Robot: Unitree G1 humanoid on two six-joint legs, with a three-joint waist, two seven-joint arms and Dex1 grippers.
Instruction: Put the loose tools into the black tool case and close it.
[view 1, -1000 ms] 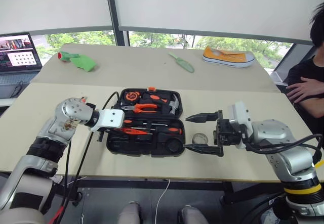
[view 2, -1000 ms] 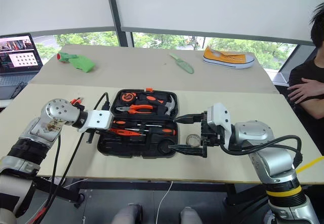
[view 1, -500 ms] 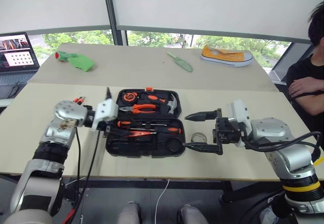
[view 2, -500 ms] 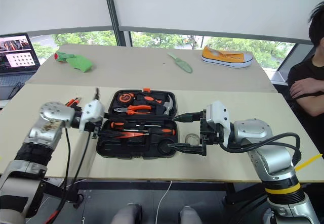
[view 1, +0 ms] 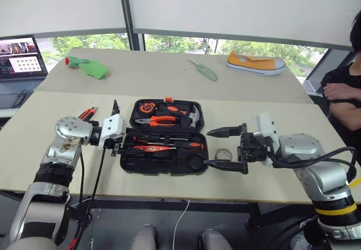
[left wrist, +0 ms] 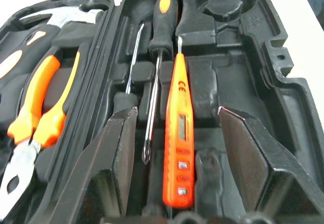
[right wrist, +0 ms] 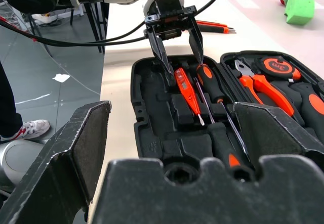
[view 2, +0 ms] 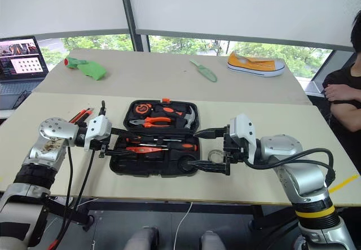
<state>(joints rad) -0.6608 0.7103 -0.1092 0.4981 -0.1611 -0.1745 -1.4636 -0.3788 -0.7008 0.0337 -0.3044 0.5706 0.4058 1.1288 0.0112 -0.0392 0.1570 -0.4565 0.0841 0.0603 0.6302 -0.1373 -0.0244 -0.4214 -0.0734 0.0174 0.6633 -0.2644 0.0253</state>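
The black tool case [view 1: 164,137] lies open on the table [view 1: 293,120] between the two arms, with pliers, screwdrivers and an orange tester pen [left wrist: 179,133] already in its recesses. The left gripper [view 1: 119,140] hangs just over the case's left end with its jaws apart and nothing between them — the tester pen lies in its slot directly below that gap, its length running along the case.

What is still loose lies in two places. A grey tape roll [view 1: 223,154] sits on the table just beside the case's right end, between the spread, empty jaws of the right gripper [view 1: 225,148] — so the right arm is clearly the nearer one for it. Two orange-and-black tools [view 1: 86,113] lie near the left arm, outside the case, pointing slantwise away from it; the left gripper would have to swing outward to reach them.
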